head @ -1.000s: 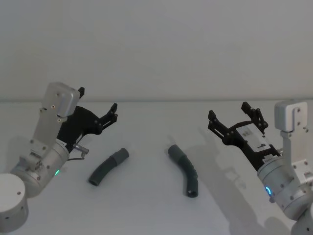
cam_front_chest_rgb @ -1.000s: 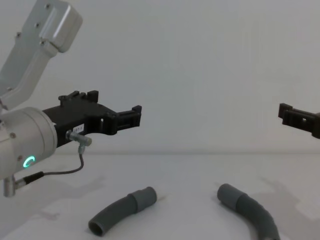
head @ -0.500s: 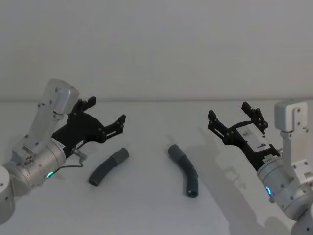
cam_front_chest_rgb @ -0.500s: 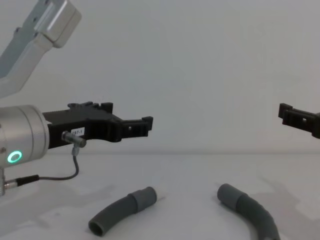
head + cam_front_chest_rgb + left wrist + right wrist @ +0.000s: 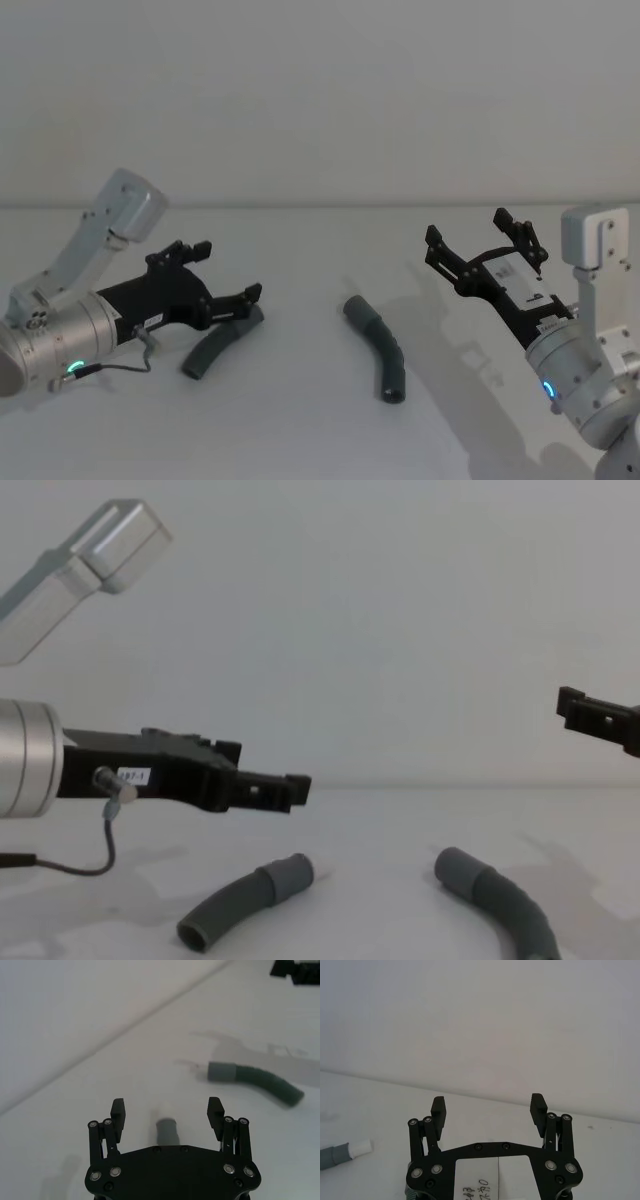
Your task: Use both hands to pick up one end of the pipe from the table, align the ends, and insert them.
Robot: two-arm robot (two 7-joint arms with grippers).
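Two curved dark grey pipe pieces lie apart on the white table [image 5: 300,420]. The left piece [image 5: 212,348] [image 5: 240,900] has its grey cuff [image 5: 167,1131] just below and between the fingers of my left gripper [image 5: 225,272] [image 5: 166,1107] [image 5: 290,785], which hovers low over that end, open and holding nothing. The right piece [image 5: 378,350] [image 5: 495,895] [image 5: 255,1077] lies untouched. My right gripper [image 5: 466,226] [image 5: 488,1102] hangs open above the table, to the right of that piece. A grey cuff with a white tip [image 5: 360,1148] shows in the right wrist view.
A plain pale wall [image 5: 320,100] rises behind the table's far edge. A thin cable [image 5: 100,850] loops under my left wrist. Bare table lies between the two pipe pieces and in front of them.
My left gripper has come down and to the right until it hovers over the upper end of the left pipe piece. The right arm and both pipe pieces have stayed still.
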